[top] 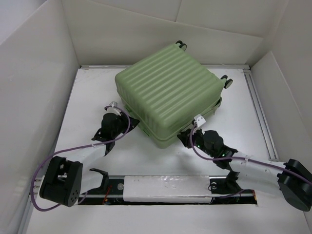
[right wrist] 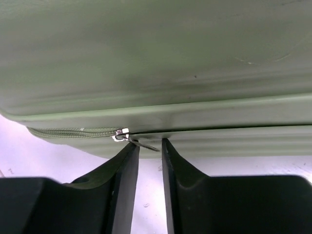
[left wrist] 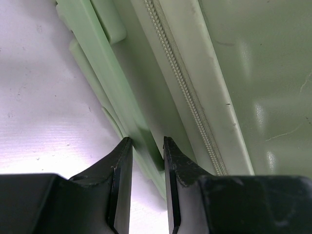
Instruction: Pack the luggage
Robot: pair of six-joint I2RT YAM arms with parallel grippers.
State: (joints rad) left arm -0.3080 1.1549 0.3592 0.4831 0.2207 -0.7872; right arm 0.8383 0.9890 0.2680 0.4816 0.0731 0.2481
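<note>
White surface point(top: 87, 97) fills the floor of a pale-walled enclosure, and the luggage point(top: 168, 95) lies flat on it, towards the far side and turned at an angle. Its ribbed pale green lid faces up and rests on the lower shell. Two of its black caster wheels point(top: 181, 45) show at the far and right corners.

The left arm point(top: 63, 183) reaches in from the near left and the right arm point(top: 263, 168) from the near right. Each trails a purple cable point(top: 34, 190).

The left claw point(left wrist: 146, 146) sits at the case's near left side, raised above the surface. Its jaws stand narrow, and the case's green side handle fills the gap between the fingertips point(left wrist: 124, 151), so it appears to grip that handle. The zipper point(left wrist: 187, 92) runs along the seam just right of it.

The right claw point(right wrist: 150, 146) sits at the near right corner, also narrow, with a slit of white surface visible between its fingers. The small metal zipper pull point(right wrist: 127, 138) hangs at the seam right at its tips, its tab slanting across the gap. Whether the tab is pinched, I cannot tell.
</note>
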